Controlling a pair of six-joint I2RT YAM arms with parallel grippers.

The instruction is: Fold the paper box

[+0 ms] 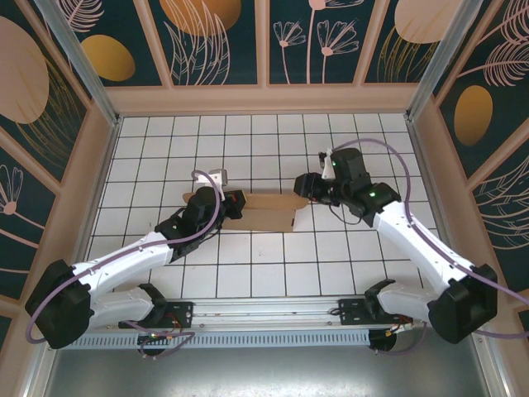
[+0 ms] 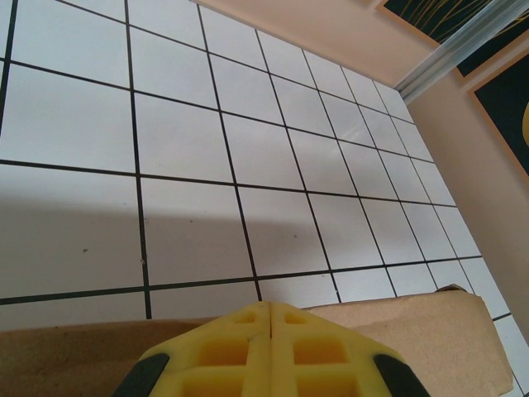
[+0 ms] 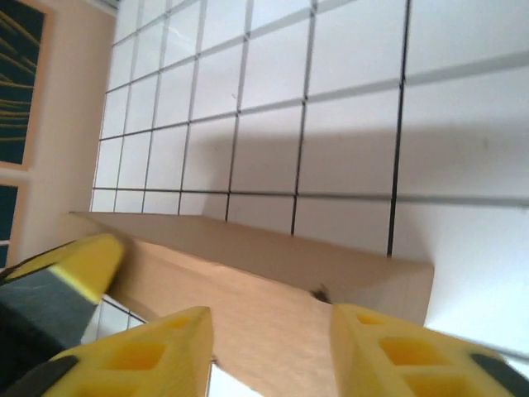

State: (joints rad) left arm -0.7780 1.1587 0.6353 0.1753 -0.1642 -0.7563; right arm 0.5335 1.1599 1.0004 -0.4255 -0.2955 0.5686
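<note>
Yellow fingers [image 2: 223, 354] of the left gripper [image 2: 269, 318] are pressed together, near the middle of the paper box [image 1: 269, 213]. The right gripper [image 3: 269, 351] has its fingers apart, straddling an upturned flap at the box's right end. The box lies mid-table on the white tiled table [image 1: 248, 273], between both grippers.
</note>
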